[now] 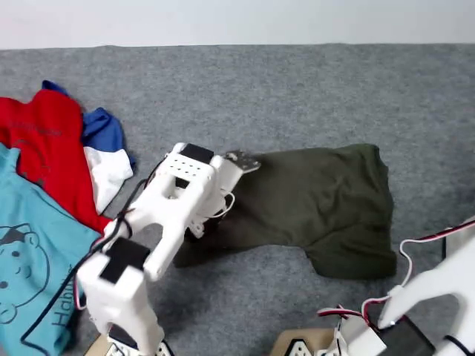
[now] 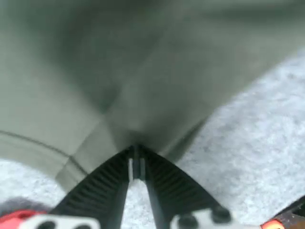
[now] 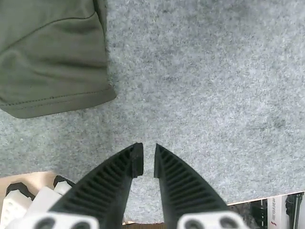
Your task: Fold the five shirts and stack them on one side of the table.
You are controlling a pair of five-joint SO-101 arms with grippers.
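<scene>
Green shirt (image 1: 319, 208) lies spread and partly folded on the grey mat (image 1: 297, 89), centre-right. Left gripper (image 1: 239, 162) sits at its lower left part; in the wrist view its jaws are pressed together, holding nothing, over the green cloth (image 2: 143, 71).

Right gripper (image 3: 146, 160) hovers over bare mat near the shirt's hemmed corner (image 3: 47, 57), jaws nearly together and holding nothing.

At the table's left edge is a pile: red shirt (image 1: 52, 148), blue shirt (image 1: 104, 130), white shirt (image 1: 107, 170) and teal shirt (image 1: 30, 252). The teal one carries a bear drawing and dark lettering. The red one has faint print I cannot read.
</scene>
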